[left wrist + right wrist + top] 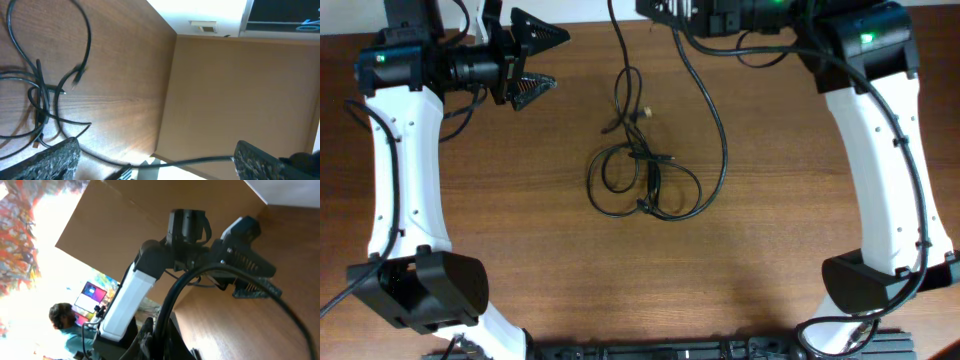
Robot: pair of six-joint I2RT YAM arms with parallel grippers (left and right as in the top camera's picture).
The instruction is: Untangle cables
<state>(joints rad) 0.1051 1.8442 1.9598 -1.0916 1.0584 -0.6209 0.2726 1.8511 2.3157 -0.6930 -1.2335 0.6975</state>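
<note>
Brown wood with a fine grain makes the top of the bench (520, 220), and the thin black cables (642, 172) lie near its middle, between my two white arms (405, 170). They form a loose tangle: several rounded loops lie flat on the wood and cross one another in a small knot at the centre of the heap. A narrow loop goes from the knot toward the far edge, and a small light-coloured plug end (645, 113) lies just beside it. One long strand leaves the right side of the heap, bends in a wide curve and reaches my right tool (660, 12) at the far edge of the bench. This tool is closed, and in the right wrist view the strand comes out from between its dark fingers (150, 340), so I grip the cables by this one strand.

My left tool (545, 60) is over the far left part of the bench, well apart from the tangle, and it points toward it. Its two black fingers stand wide open. In the left wrist view these rough fingers (50, 160) show in the two lower corners, and the tangle lies on the wood at the left side, not touching them. A thin dark line also crosses low in this view, near the fingers; I cannot tell which cable it is. Beyond the bench edge stands a plain brown panel (240, 90).
</note>
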